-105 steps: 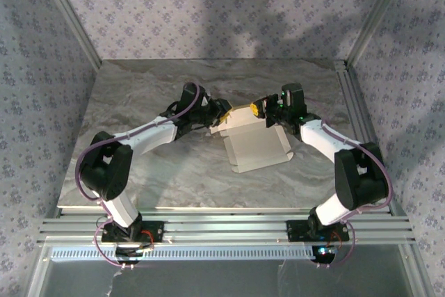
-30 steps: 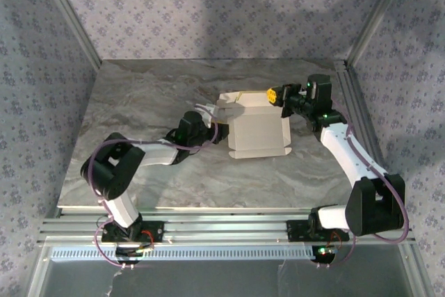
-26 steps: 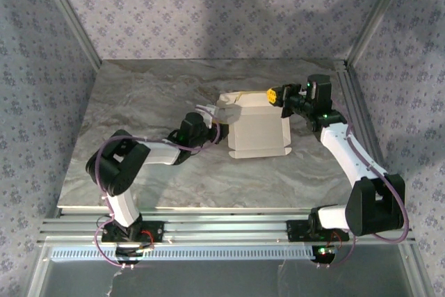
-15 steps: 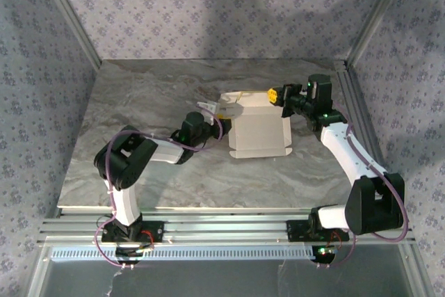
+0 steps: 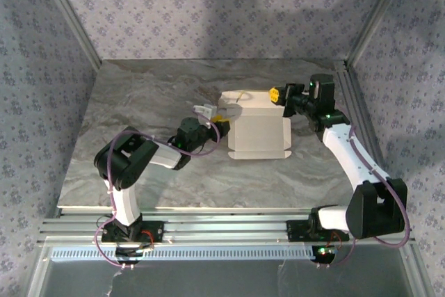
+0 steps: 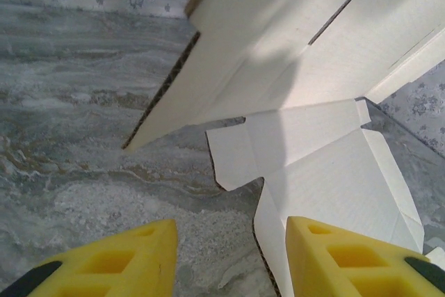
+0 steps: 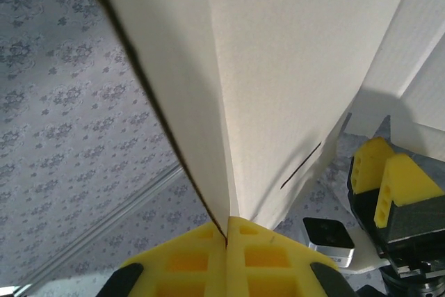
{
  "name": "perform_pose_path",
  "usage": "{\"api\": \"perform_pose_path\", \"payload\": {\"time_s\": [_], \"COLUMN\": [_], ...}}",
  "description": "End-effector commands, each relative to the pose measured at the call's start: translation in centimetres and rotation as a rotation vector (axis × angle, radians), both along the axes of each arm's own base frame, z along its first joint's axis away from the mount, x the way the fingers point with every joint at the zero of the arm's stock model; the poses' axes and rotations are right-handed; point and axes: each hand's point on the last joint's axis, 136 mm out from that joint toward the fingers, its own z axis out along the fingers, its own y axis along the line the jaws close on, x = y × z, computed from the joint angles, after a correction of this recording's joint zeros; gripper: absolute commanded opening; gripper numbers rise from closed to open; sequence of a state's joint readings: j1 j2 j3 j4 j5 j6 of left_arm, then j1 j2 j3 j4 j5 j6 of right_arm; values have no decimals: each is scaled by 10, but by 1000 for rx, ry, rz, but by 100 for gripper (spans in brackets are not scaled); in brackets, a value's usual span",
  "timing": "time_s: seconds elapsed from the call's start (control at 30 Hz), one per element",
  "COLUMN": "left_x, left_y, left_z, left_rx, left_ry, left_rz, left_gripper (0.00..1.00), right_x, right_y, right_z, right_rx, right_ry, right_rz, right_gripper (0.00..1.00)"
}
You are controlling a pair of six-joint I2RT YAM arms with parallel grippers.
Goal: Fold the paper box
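Observation:
The paper box [image 5: 257, 133] lies white side up on the middle of the table, its far panel [image 6: 299, 39] raised. My right gripper [image 5: 274, 93] is at the box's far right corner, shut on the edge of that raised panel [image 7: 278, 67]; the pinch [image 7: 226, 233] shows in the right wrist view. My left gripper [image 5: 220, 111] is by the box's left flap, open, with bare table between its yellow fingers [image 6: 104, 263]. The cut edge of the flat panel [image 6: 334, 186] runs just inside the right finger [image 6: 354, 259]. I cannot tell whether that finger touches it.
The grey marbled table [image 5: 139, 102] spreads out to the left and front of the box. An aluminium frame rail [image 5: 349, 102] runs along the table's right edge, close behind my right arm. Patterned walls close in the back and sides.
My left arm's elbow has drawn in toward the box and its gripper has come down slightly by the left flap. My right gripper has kept its hold on the panel.

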State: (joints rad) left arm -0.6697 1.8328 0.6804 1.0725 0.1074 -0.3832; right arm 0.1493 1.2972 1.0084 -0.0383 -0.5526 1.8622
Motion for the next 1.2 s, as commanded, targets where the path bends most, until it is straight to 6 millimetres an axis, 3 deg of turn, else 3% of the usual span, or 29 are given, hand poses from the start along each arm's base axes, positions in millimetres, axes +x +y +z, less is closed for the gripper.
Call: {"api": "perform_pose_path", "payload": {"time_s": [0.0, 0.1, 0.2, 0.3, 0.43, 0.63, 0.83, 1.0, 1.17], "left_x": [-11, -24, -33, -44, -46, -38, -33, -31, -34], "left_y": [16, 30, 35, 26, 23, 8, -5, 4, 10], "left_z": [56, 68, 82, 94, 75, 53, 59, 73, 88], "left_rx": [-29, 98, 117, 142, 284, 174, 26, -35, -74], "left_ry": [-154, -168, -164, -146, -129, -94, -212, -368, -413], "left_rz": [45, 67, 53, -20, -41, -75, -112, -99, -128], "left_gripper": [45, 46, 49, 48, 46, 45, 45, 50, 52], "right_x": [-2, -1, 1, 1, -1, -5, -19, -37, -48], "right_y": [-2, -1, 0, 0, 0, 1, -2, -2, -3], "right_z": [17, 14, 14, 16, 12, 26, 58, 78, 88], "right_rx": [-24, -48, -80, -111, -108, -50, -13, -22, -21], "right_ry": [-34, -47, -86, -112, -94, -80, -83, -104, -123], "right_rz": [-4, 15, 25, 35, 38, 8, -22, -15, -14], "right_gripper": [0, 0, 0, 0, 0, 0, 0, 0, 0]}}
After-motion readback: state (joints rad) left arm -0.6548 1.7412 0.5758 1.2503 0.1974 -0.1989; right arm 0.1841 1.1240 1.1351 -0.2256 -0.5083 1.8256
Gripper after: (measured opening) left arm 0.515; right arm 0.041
